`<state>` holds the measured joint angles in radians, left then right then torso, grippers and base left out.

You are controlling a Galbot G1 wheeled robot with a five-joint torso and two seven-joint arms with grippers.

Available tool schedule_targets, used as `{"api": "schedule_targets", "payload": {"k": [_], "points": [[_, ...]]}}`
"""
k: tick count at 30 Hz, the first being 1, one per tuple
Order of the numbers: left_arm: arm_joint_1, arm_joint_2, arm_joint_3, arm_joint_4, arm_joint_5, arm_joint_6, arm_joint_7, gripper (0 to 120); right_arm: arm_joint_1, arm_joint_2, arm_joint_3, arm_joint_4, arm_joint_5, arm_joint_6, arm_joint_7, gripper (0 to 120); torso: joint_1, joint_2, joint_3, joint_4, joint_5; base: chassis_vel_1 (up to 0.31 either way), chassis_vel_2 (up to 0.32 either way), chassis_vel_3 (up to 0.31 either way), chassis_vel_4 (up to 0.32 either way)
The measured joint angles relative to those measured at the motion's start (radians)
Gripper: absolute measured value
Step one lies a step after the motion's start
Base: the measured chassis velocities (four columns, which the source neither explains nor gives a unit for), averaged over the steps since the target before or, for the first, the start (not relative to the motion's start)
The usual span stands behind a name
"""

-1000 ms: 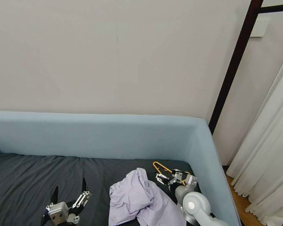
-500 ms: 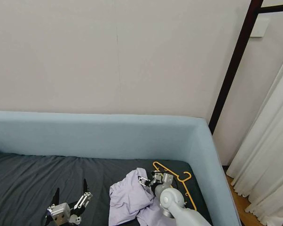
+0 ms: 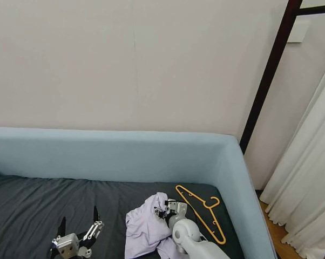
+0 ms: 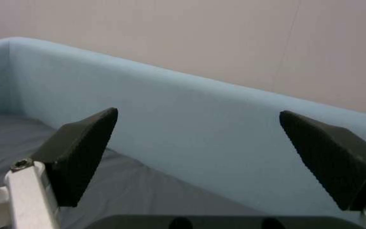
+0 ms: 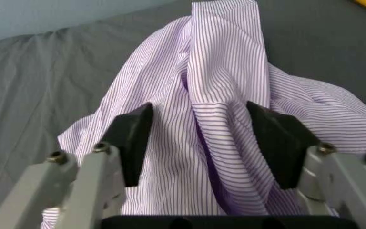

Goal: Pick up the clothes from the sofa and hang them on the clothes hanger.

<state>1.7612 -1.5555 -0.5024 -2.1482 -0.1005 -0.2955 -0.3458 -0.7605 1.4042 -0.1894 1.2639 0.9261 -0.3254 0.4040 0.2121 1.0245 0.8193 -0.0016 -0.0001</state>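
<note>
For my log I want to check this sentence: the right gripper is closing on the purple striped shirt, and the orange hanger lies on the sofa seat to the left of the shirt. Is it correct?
Not quite. The head view shows the orange hanger to the right of the purple striped shirt, on the sofa seat. The right gripper is closing on the shirt.
</note>
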Motion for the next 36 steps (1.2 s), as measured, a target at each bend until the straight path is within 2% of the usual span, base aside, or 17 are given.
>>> {"api": "schedule_targets", "payload": {"k": [1, 6, 9, 12, 15, 17, 27, 36], "points": [[0.0, 0.0, 0.0, 0.0, 0.0, 0.0, 0.0, 100, 0.0, 0.0, 0.0, 0.0, 0.0, 0.0, 0.0, 57, 0.0, 0.0, 0.0, 0.0, 0.0, 0.0, 0.0, 0.0, 0.0], [-0.009, 0.006, 0.0, 0.009, 0.0, -0.001, -0.004, 100, -0.012, -0.001, 0.002, 0.001, -0.025, 0.01, -0.007, 34, 0.0, 0.0, 0.0, 0.0, 0.0001, 0.0, 0.0, 0.0, 0.0], [-0.011, 0.007, 0.0, 0.011, 0.0, -0.001, -0.005, 100, -0.013, -0.001, 0.003, 0.001, -0.03, 0.012, -0.007, 29, 0.0, 0.0, 0.0, 0.0, 0.0, 0.0, 0.0, 0.0, 0.0], [-0.015, 0.01, 0.001, 0.015, -0.001, -0.001, -0.006, 100, -0.014, -0.004, 0.004, -0.003, -0.055, 0.021, -0.012, 13, 0.0, 0.0, 0.0, 0.0001, 0.0001, 0.0, 0.0, 0.0, 0.0], [-0.017, 0.012, 0.001, 0.018, -0.001, -0.001, -0.007, 100, -0.014, -0.005, 0.004, -0.006, -0.068, 0.028, -0.016, 8, 0.0, 0.0, 0.0, 0.0, 0.0, 0.0, 0.0, 0.0, 0.0], [-0.018, 0.012, 0.002, 0.019, -0.002, -0.001, -0.008, 100, -0.015, -0.007, 0.004, -0.009, -0.084, 0.039, -0.02, 0, 0.0, 0.0, 0.0, 0.0, 0.0, 0.0, 0.0, 0.0, 0.0], [-0.021, 0.017, 0.003, 0.024, -0.003, -0.001, -0.011, 100, -0.019, -0.015, 0.005, 0.006, -0.097, 0.074, -0.033, 0, 0.0, 0.0, 0.0, 0.0001, 0.0003, 0.0, 0.0, 0.0, 0.0], [-0.027, 0.025, -0.001, 0.03, -0.008, -0.001, -0.02, 100, -0.015, -0.071, 0.006, 0.098, -0.049, 0.158, -0.106, 0, 0.0, 0.0, 0.0, 0.0001, 0.0003, 0.0, 0.0, 0.0, 0.0]]}}
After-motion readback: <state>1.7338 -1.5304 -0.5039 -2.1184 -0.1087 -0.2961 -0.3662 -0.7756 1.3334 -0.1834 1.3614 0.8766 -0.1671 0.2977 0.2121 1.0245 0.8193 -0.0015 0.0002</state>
